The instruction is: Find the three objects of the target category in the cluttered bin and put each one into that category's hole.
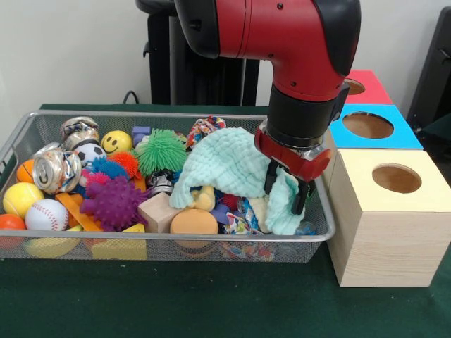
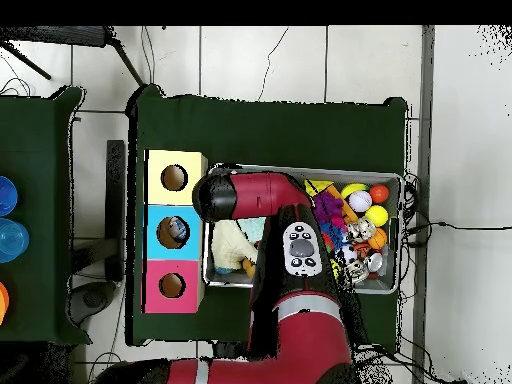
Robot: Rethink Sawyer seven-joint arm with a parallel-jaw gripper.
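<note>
The silver wire-mesh bin (image 1: 176, 238) sits on the green table, full of toys. My gripper (image 1: 288, 189) is low over the bin's right end, next to the boxes. Its black fingers (image 1: 270, 180) are open around a fold of a mint-green cloth (image 1: 229, 169), which drapes over the toys and hangs down between the fingers. Three wooden boxes with round holes stand to the right: yellow top (image 1: 394, 179) nearest, blue (image 1: 370, 127), then red (image 1: 365, 86). In the overhead view my arm (image 2: 290, 230) covers the gripper and much of the bin (image 2: 401, 200); a bit of the cloth (image 2: 232, 245) shows.
The bin holds a crushed can (image 1: 56, 167), a baseball (image 1: 46, 213), a yellow ball (image 1: 21, 197), a smiley ball (image 1: 116, 142), a green spiky ball (image 1: 161, 151), a purple spiky ball (image 1: 113, 203), a wooden block (image 1: 158, 211) and an orange disc (image 1: 194, 222).
</note>
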